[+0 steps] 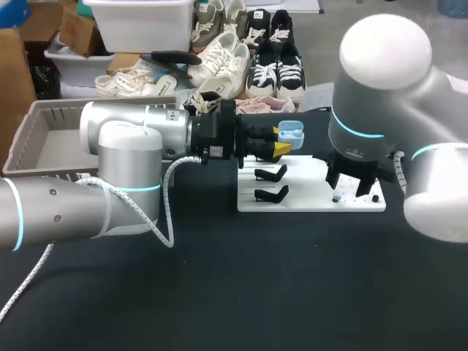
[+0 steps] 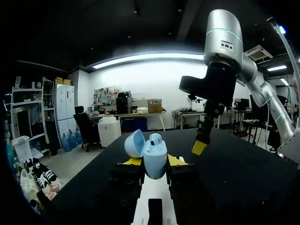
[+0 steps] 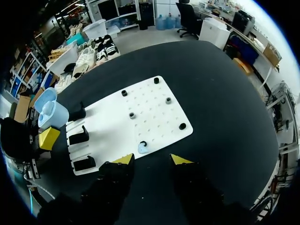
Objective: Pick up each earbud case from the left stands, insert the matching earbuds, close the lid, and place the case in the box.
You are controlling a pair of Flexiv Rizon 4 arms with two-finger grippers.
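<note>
Right gripper (image 3: 152, 160) hangs released over the near edge of the white board (image 3: 154, 110), jaws apart and holding nothing. Just ahead of it, roughly on the line between the two tips, a pale blue earbud (image 3: 142, 148) sits on the board beside a black peg (image 3: 143, 143). Other pegs stand farther out, and three black stands (image 3: 78, 136) line the board's far end. All three are vacant.

Left gripper (image 2: 154, 162) is clenched on the earbud case (image 2: 155, 154), one yellow tip on each flank, holding it upright above the stand end of the board. The lid (image 2: 135, 143) is swung open to one side. A rounded piece shows in the case mouth, apparently one earbud already seated, though this cannot be confirmed. Well off to the left, the grey box (image 1: 23, 135) waits on the black bench (image 1: 241, 292).

Assessment: the step in hand is picking the loose earbud for insertion.

Recommendations:
- Descend straight, with the earbud centred between the fingers and clear of the neighbouring peg.
- Close gently. The piece looks small and smooth, and it is likely to squirt out under an off-centre pinch.
- Grip low enough to hold it, while leaving the end that enters the case free.
- Keep the case steady, with its lid turned away from the approach path.
- Match the earbud's orientation to the free socket before pressing.
</note>
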